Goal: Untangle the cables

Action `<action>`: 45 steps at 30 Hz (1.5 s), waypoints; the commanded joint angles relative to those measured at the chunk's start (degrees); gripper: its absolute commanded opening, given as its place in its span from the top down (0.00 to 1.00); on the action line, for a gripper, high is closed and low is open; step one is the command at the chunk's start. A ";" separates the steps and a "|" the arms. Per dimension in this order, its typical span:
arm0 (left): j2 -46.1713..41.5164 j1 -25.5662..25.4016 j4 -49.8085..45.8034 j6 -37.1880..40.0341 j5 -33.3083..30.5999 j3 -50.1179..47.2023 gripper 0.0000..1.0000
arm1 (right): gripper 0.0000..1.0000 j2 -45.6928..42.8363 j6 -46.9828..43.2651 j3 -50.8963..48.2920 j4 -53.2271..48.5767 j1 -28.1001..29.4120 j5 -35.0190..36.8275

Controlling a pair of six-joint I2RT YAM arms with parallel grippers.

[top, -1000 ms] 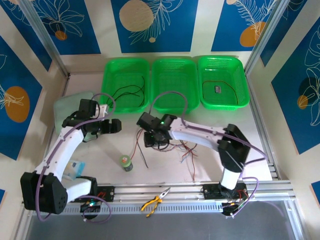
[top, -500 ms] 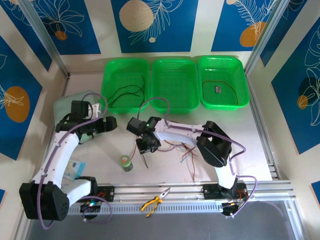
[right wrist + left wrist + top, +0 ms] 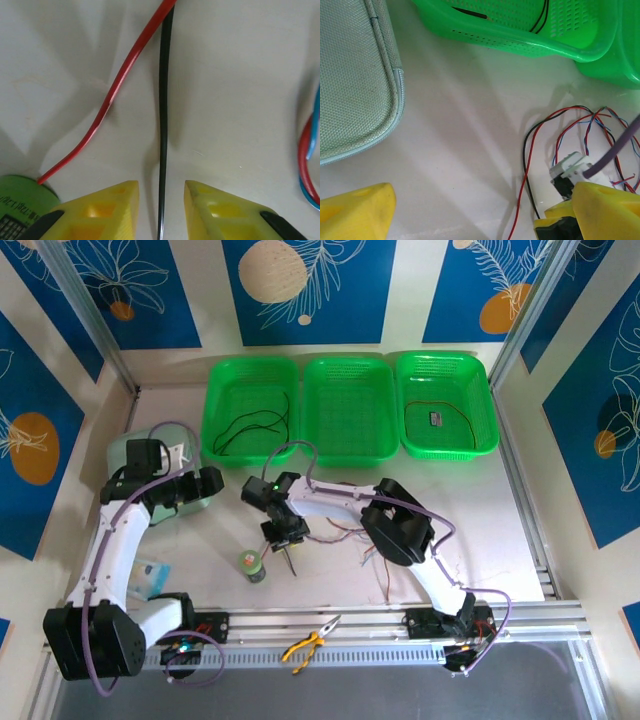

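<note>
Blue walls with leaf patterns are enclosing a white table [image 3: 505, 525], and three green baskets [image 3: 349, 362] are sitting in a row along its far edge. The cables [image 3: 352, 533] are lying in a loose tangle of black, red and blue strands near the middle of the table, in front of the baskets. The right gripper [image 3: 284, 533] is reaching down at the tangle's left end, near a small green-lidded jar [image 3: 253, 565]. Seen from the right wrist, its yellow fingers [image 3: 102, 207] are standing slightly apart with one black wire [image 3: 163, 125] running between them. A sliver of table is showing on each side of the wire, so they are not clamping it. A red wire [image 3: 114, 97] is curving away beside the black one toward the jar. The left gripper [image 3: 205, 486] is hovering over bare table to the left of the tangle, near a pale green pouch [image 3: 122, 452]. Its fingers [image 3: 355, 210] are spread wide and holding nothing. Thin black wires are resting in the left basket [image 3: 211, 410] and the right basket [image 3: 491, 420]. Yellow-handled pliers [image 3: 310, 643] are lying on the rail at the near edge.
</note>
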 commanded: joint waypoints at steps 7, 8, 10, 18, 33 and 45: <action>-0.03 1.45 -1.92 1.68 1.94 1.78 0.09 | 0.73 4.50 -0.67 4.85 -5.96 -0.91 -3.80; 0.04 1.55 -2.01 1.88 1.94 1.94 0.10 | 0.74 4.82 -0.69 4.97 -6.05 -1.07 -4.19; 0.06 1.55 -2.19 1.98 1.86 2.10 0.09 | 0.83 4.96 -0.62 4.91 -6.02 -1.42 -4.58; -0.05 1.50 -2.01 1.93 2.63 2.37 0.10 | 1.00 4.75 -1.05 5.35 -6.03 -1.43 -4.67; -0.93 0.20 -0.74 2.33 5.27 4.90 0.12 | 1.00 -9.38 -0.18 -4.74 -0.19 -1.85 -1.59; 1.77 -5.09 1.83 2.96 6.30 5.28 0.12 | 1.00 -24.05 -4.84 -10.65 2.46 -4.89 -1.81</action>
